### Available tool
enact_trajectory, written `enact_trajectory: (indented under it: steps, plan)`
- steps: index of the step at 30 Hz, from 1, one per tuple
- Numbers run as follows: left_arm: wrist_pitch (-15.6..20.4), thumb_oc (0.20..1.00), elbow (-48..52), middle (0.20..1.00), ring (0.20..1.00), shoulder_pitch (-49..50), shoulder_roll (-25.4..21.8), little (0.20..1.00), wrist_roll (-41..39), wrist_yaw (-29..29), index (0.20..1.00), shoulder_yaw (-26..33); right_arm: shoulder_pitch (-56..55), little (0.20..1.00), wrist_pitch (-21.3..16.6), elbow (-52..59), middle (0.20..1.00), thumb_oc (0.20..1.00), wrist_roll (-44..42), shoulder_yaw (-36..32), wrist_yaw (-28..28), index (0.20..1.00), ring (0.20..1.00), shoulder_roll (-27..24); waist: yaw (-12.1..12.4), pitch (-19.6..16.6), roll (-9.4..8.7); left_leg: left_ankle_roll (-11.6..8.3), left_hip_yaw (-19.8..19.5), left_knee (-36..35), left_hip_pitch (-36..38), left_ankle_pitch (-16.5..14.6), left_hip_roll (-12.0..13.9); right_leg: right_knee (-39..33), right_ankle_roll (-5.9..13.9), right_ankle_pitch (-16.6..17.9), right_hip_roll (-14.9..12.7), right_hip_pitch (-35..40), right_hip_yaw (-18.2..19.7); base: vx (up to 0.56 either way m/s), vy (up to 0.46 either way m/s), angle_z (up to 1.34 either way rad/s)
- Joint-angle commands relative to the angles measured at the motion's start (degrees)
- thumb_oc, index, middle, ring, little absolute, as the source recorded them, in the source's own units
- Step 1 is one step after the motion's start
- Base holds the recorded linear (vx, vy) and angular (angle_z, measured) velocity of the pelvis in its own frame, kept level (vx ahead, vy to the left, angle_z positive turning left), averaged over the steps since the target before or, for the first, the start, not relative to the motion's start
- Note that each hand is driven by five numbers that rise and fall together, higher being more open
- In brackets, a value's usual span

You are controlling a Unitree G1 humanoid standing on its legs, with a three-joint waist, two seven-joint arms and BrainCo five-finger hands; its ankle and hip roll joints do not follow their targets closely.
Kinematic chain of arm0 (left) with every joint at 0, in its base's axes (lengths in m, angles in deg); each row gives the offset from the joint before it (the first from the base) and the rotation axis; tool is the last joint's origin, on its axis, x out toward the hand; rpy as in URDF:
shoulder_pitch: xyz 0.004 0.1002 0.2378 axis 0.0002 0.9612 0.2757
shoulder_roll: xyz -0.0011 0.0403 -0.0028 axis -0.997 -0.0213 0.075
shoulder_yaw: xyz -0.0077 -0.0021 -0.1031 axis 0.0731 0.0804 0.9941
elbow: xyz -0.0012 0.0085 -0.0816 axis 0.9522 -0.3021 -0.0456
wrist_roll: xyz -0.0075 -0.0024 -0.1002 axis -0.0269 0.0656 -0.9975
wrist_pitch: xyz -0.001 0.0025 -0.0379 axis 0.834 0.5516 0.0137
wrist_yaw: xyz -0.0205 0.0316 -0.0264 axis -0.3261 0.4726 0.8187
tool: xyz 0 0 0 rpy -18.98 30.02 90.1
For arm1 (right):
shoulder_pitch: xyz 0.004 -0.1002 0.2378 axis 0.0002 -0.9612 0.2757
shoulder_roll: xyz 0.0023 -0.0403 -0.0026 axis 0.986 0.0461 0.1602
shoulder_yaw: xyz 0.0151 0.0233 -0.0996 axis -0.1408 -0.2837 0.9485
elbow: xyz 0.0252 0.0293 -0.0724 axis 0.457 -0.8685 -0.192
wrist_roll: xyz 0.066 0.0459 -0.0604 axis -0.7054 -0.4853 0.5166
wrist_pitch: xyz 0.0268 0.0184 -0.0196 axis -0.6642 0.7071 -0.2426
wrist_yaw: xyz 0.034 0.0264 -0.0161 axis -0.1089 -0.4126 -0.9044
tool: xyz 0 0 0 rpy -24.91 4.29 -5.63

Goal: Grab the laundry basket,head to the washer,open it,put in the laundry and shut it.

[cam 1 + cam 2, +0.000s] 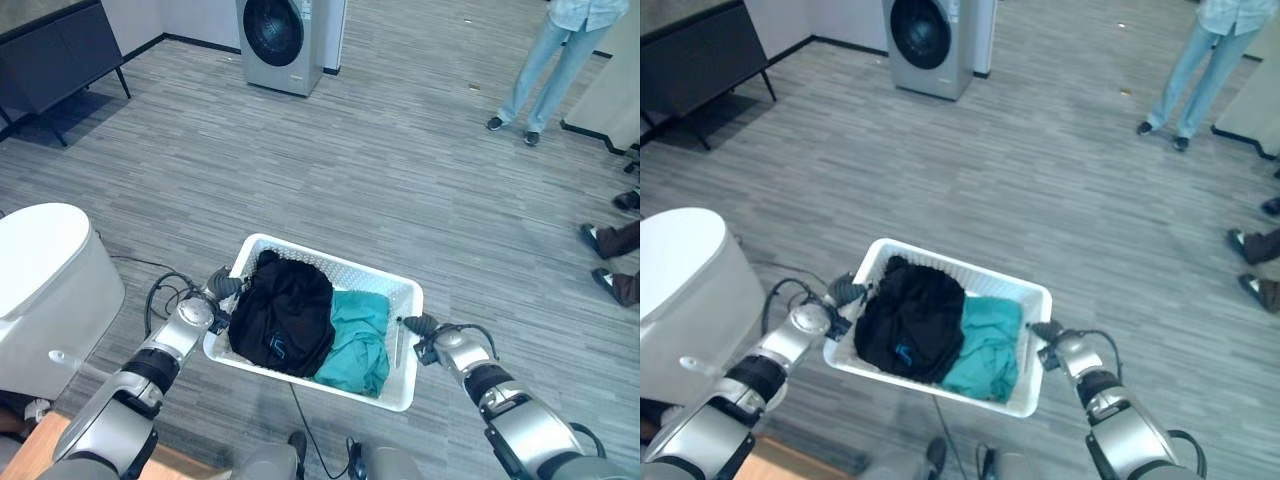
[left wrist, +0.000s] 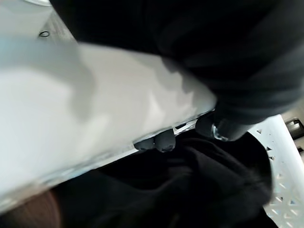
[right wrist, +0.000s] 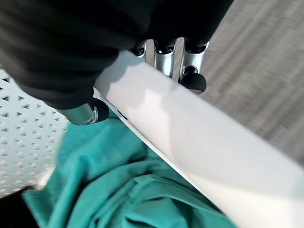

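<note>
A white perforated laundry basket (image 1: 405,300) hangs in front of me above the floor. It holds a black garment (image 1: 283,318) and a teal garment (image 1: 358,340). My left hand (image 1: 218,290) is curled round the basket's left rim (image 2: 95,118), its fingertips (image 2: 161,141) hooked under the edge. My right hand (image 1: 425,330) is curled round the right rim (image 3: 190,142), thumb inside by the teal cloth (image 3: 137,194). The silver washer (image 1: 282,40) with its dark round door shut stands at the far end of the room.
A large white rounded object (image 1: 45,285) stands close on my left. A dark cabinet (image 1: 60,50) is at far left. A person (image 1: 555,55) stands at far right; other people's shoes (image 1: 612,260) are at the right edge. Grey plank floor lies between me and the washer.
</note>
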Motion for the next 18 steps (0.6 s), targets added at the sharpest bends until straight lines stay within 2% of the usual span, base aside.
enact_trajectory:
  steps: [1,2,4,5,6,7,8,9,10,11,12,13,14,15,17,18]
  plan:
    - [4.00,0.200,-1.81,0.200,0.200,-3.77,-1.33,0.200,1.44,1.16,0.200,-0.77,8.18,0.200,-4.73,0.69,0.200,0.200,-3.97,0.22,-2.09,0.200,0.200,-3.11,-2.36,-3.82,0.44,-1.55,-4.76,-5.11,5.82,-0.95,-0.51,-34.32,3.81,16.21,-4.23,3.34,5.22,0.87,-0.298,1.07]
    - [4.23,0.200,-2.48,0.200,0.200,-3.97,-1.15,0.200,1.67,1.32,0.200,-0.44,8.18,0.200,-4.75,1.06,0.200,0.200,-3.91,-0.20,-1.89,0.200,0.200,-3.16,-3.08,-3.80,1.00,-2.16,-5.59,-5.27,8.04,-2.65,0.27,-38.89,4.61,18.53,-6.36,1.11,4.85,0.72,-0.229,0.80]
    - [4.52,0.200,-3.19,0.200,0.200,-3.70,-1.70,0.200,2.56,1.52,0.200,-0.33,7.78,0.200,-4.54,2.82,0.200,0.200,-3.39,0.03,-2.17,0.200,0.200,-3.17,-4.03,-4.37,1.40,-3.21,-5.37,-5.43,12.11,-5.29,1.96,-42.44,5.59,20.24,-7.17,1.76,1.22,0.67,-0.242,0.48]
    - [4.40,0.200,-3.48,0.200,0.200,-3.71,-1.46,0.200,3.23,1.49,0.200,-0.61,7.39,0.200,-4.59,4.06,0.200,0.200,-3.02,0.06,-2.01,0.200,0.200,-3.07,-4.17,-5.24,0.63,-3.56,-5.35,-4.81,13.44,-6.43,2.33,-42.69,5.57,20.99,-7.59,3.36,0.07,0.65,-0.313,0.44]
    - [4.60,0.200,-3.08,0.200,0.200,-2.86,-1.35,0.200,3.03,1.25,0.200,-0.02,7.17,0.200,-4.44,5.24,0.200,0.200,-2.90,0.00,-2.31,0.200,0.200,-2.77,-4.60,-6.27,-0.46,-4.54,-5.10,-2.36,13.83,-5.22,2.73,-41.53,5.24,22.77,-8.05,4.70,-0.46,0.75,-0.365,0.34]
    - [4.74,0.200,-2.71,0.200,0.200,-1.54,-1.17,0.200,2.36,1.03,0.200,0.45,6.88,0.200,-4.58,6.62,0.200,0.200,-2.67,0.44,-2.38,0.200,0.200,-2.73,-5.46,-7.16,0.36,-6.09,-4.08,2.71,14.25,-1.69,4.96,-39.42,4.58,23.21,-6.67,5.95,-0.05,0.67,-0.349,0.42]
    - [4.58,0.200,-1.90,0.200,0.200,-0.34,-1.30,0.200,1.46,1.15,0.200,1.23,5.96,0.200,-4.17,7.92,0.200,0.200,-2.92,-0.17,-2.26,0.200,0.200,-3.32,-5.81,-6.88,0.05,-7.12,-1.72,12.70,9.36,4.53,6.55,-37.68,3.49,23.05,-6.41,7.12,0.72,0.45,-0.211,0.55]
    - [4.56,0.200,-1.87,0.200,0.200,-0.29,-1.33,0.200,1.45,1.14,0.200,1.22,5.92,0.200,-4.15,7.94,0.200,0.200,-2.90,-0.17,-2.25,0.200,0.200,-3.29,-5.84,-7.12,0.34,-7.03,-1.71,12.95,9.21,4.13,6.83,-37.57,3.58,22.73,-6.16,7.04,0.58,0.43,-0.480,0.66]
    - [3.77,0.200,-0.61,0.200,0.200,0.94,-2.49,0.200,0.55,1.28,0.200,2.17,4.38,0.200,-4.72,10.92,0.200,0.200,-4.70,-0.77,-0.84,0.200,0.200,-3.69,-6.20,-5.96,-1.83,-7.10,4.29,34.20,0.08,13.35,12.12,-36.78,-0.34,21.34,-5.15,11.09,-0.67,0.39,-0.554,0.63]
    - [3.46,0.200,0.48,0.200,0.200,0.97,-2.96,0.200,0.38,1.13,0.200,2.37,4.68,0.200,-4.58,11.71,0.200,0.200,-4.99,-0.89,-0.38,0.200,0.200,-4.11,-5.59,-4.80,-2.33,-6.73,5.19,44.33,-5.06,12.78,12.80,-37.13,-1.78,20.44,-4.36,13.05,-0.91,0.36,-0.560,0.46]
    - [3.42,0.200,0.52,0.200,0.200,0.92,-3.01,0.200,0.38,1.12,0.200,2.37,4.72,0.200,-4.56,11.73,0.200,0.200,-4.99,-0.93,-0.38,0.200,0.200,-4.09,-5.78,-4.97,-2.37,-6.71,4.97,44.76,-5.73,12.81,12.70,-37.17,-1.78,20.63,-4.45,12.71,-1.06,0.20,-0.293,-0.17]
    - [3.61,0.200,0.98,0.200,0.200,1.08,-3.37,0.200,0.29,1.52,0.200,2.70,4.84,0.200,-4.49,12.93,0.200,0.200,-5.22,-0.57,0.15,0.200,0.200,-4.21,-5.28,-4.46,-2.43,-6.05,6.52,47.27,-8.22,12.52,13.85,-37.33,-3.24,18.73,-3.24,14.18,-1.63,0.38,-0.295,-0.40]
    - [3.42,0.200,1.62,0.200,0.200,0.51,-2.74,0.200,-0.28,2.11,0.200,2.87,4.38,0.200,-4.75,14.49,0.200,0.200,-5.77,-0.95,1.30,0.200,0.200,-4.28,-3.42,-3.19,-2.74,-5.91,9.33,47.09,-14.72,11.69,14.76,-37.64,-4.16,16.22,-2.44,18.10,-2.39,0.57,-0.330,-0.23]
    - [3.42,0.200,1.87,0.200,0.200,0.51,-2.20,0.200,-0.53,2.06,0.200,3.23,3.74,0.200,-4.77,15.30,0.200,0.200,-5.70,-1.08,1.36,0.200,0.200,-4.11,-2.52,-2.83,-2.31,-6.21,11.00,42.80,-17.07,10.54,13.99,-37.47,-4.29,14.81,-1.70,19.88,-2.71,0.60,-0.213,-0.13]
    - [3.55,0.200,2.60,0.200,0.200,0.40,-2.24,0.200,-0.10,2.15,0.200,3.87,2.03,0.200,-4.68,17.74,0.200,0.200,-4.90,-1.67,0.91,0.200,0.200,-4.62,-0.26,-2.87,-1.84,-6.30,13.46,33.14,-19.54,10.92,10.96,-37.00,-3.86,12.79,-0.89,22.42,-1.80,0.40,-0.004,-0.46]
    - [3.55,0.200,2.60,0.200,0.200,0.40,-2.24,0.200,-0.10,2.15,0.200,3.85,2.01,0.200,-4.67,17.75,0.200,0.200,-4.89,-1.68,0.91,0.200,0.200,-4.62,-0.21,-2.88,-1.95,-6.29,13.57,32.96,-19.44,11.02,10.88,-37.01,-3.85,12.79,-1.00,22.41,-1.73,0.56,0.091,-0.91]
